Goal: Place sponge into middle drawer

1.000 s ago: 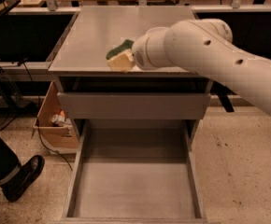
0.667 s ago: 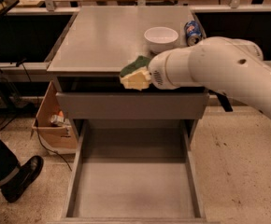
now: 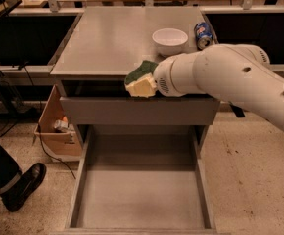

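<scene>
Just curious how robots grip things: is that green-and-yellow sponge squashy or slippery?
Probably squashy: the sponge shows thick yellow foam. Likely light: the gripper holds it by one end at the front edge of the cabinet top. Its green scrub face looks rough, so hardly slippery.

Arm extended across frame; hand at centre, clamping sponge.

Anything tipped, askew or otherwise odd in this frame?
Only the blue can: it seems tipped over on the cabinet top beside the white bowl. The gripper holds the sponge at the top's front edge, above the open middle drawer; nothing looks spilled.
</scene>
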Available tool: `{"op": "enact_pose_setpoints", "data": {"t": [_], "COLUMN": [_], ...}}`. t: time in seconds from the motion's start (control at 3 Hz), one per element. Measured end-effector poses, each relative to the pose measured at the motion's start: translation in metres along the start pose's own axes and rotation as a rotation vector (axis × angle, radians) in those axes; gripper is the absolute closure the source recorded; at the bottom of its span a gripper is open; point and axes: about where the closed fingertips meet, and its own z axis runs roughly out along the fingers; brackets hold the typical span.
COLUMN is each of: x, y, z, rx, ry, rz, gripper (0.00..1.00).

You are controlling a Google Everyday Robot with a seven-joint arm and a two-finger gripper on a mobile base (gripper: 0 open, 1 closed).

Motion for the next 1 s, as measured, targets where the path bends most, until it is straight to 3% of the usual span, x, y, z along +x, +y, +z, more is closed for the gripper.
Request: {"op": "enact_pose_setpoints", "data": {"t": [0.33, 1.0], "x": [0.043, 0.205], "y": [-0.021, -0.058], "z": [-0.011, -0.011], "rx": [0.086, 0.136], "ry": [0.054, 0.29], "rz": [-0.061, -0.162], "gripper": [1.0, 1.0]}}
